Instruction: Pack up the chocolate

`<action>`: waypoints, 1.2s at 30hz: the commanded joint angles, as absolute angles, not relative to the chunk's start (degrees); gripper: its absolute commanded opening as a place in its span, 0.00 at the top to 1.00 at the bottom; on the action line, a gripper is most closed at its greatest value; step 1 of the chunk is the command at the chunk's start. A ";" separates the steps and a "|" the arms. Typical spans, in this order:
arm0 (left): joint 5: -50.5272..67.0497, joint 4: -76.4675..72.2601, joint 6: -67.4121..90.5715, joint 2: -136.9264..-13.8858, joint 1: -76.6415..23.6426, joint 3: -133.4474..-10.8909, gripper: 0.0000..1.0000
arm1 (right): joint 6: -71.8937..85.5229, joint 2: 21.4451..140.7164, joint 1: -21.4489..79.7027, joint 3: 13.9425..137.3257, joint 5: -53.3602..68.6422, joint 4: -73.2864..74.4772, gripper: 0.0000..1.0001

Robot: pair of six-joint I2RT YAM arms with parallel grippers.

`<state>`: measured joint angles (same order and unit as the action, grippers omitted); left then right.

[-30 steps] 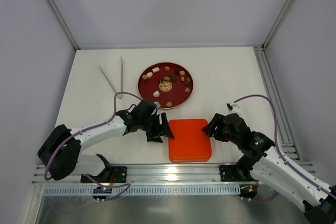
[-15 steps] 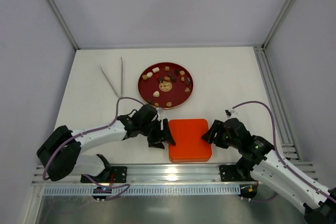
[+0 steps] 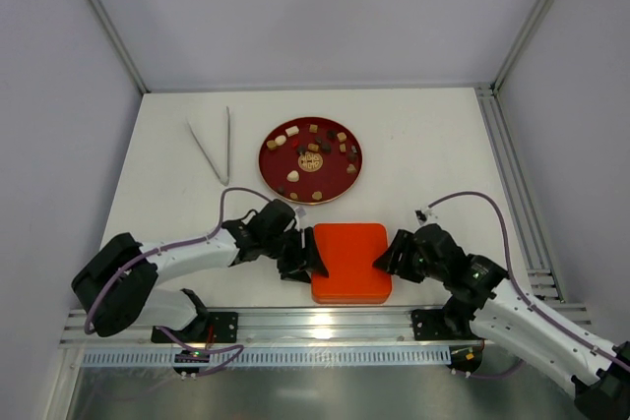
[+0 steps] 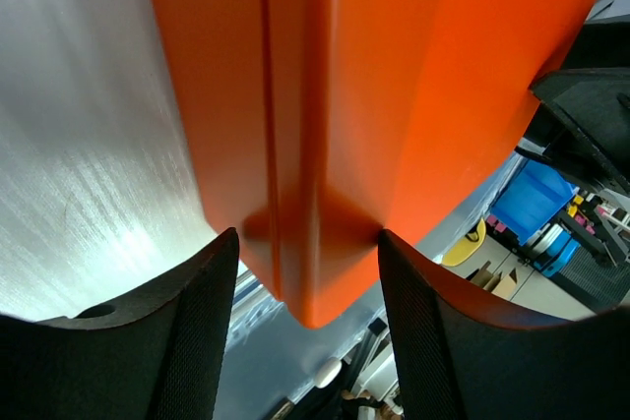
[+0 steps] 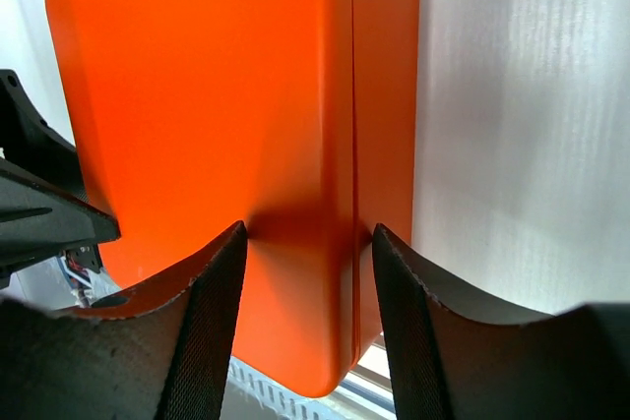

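The chocolate (image 3: 292, 176), several cream and brown pieces, lies scattered on a dark red round plate (image 3: 330, 182) at mid table. An orange-red square box (image 3: 351, 263), lid on tray, sits near the front edge. My left gripper (image 3: 307, 261) is part open around the box's left edge. In the left wrist view its fingers (image 4: 197, 331) straddle the box's corner (image 4: 325, 125). My right gripper (image 3: 386, 261) is shut on the right edge. In the right wrist view its fingers (image 5: 202, 341) clamp the box (image 5: 217, 95) across the lid seam. What is inside the box is hidden.
A pair of pale tongs (image 3: 215, 143) lies at the left back of the white table. Aluminium rails run along the right side (image 3: 512, 184) and the front edge (image 3: 325, 320). Grey walls enclose the table on three sides.
Both grippers closed in on the box from either side, the right moving left and nearer. The box shifted slightly left. The plate and chocolates have not moved.
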<state>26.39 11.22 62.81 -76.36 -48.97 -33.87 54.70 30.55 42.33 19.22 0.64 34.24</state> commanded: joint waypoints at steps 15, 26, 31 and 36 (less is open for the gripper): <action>31.73 9.05 57.49 -83.67 -39.29 -39.98 0.51 | 50.19 55.17 43.51 26.71 1.32 18.46 0.49; 34.10 12.57 54.93 -83.32 -39.02 -43.33 0.45 | 49.22 52.83 43.51 27.60 1.41 21.09 0.39; 35.24 14.32 54.23 -80.17 -39.02 -42.72 0.38 | 49.04 50.28 43.51 27.16 0.79 23.47 0.33; 35.16 16.52 53.88 -77.61 -39.02 -40.88 0.37 | 48.96 48.96 43.51 26.81 0.97 25.05 0.30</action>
